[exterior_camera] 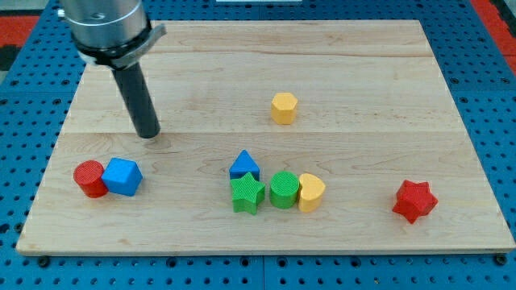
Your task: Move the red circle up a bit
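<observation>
The red circle (89, 178) is a short red cylinder near the board's left edge, low in the view. A blue cube (122, 176) touches its right side. My tip (147, 134) rests on the board above and to the right of both blocks, about a block's width above the blue cube and apart from it. The dark rod rises from the tip toward the view's top left.
A yellow hexagon (284, 107) lies near the middle. A blue triangle (244, 166), green star (247, 194), green circle (284, 190) and yellow heart (311, 192) cluster at the bottom centre. A red star (414, 200) sits at the bottom right. The wooden board (379, 80) lies on blue pegboard.
</observation>
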You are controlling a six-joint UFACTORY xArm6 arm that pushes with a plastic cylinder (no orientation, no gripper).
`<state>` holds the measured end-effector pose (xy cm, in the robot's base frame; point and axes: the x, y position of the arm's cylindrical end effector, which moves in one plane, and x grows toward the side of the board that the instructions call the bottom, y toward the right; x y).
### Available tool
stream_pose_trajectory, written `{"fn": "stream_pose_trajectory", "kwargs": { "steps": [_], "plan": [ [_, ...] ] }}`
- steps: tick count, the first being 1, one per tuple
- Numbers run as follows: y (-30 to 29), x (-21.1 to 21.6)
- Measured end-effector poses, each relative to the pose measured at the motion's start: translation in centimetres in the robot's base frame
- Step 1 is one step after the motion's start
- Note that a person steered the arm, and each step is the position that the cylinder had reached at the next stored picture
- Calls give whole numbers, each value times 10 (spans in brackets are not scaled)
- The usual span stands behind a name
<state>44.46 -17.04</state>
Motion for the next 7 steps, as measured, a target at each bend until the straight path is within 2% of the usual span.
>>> {"fn": "stream_pose_trajectory", "kwargs": {
  "steps": [1,3,4,5,7],
  "plan": [
    [-30,9],
    [-100,97],
    [-98,112],
    [-64,112],
    [-42,53]
  ]
}}
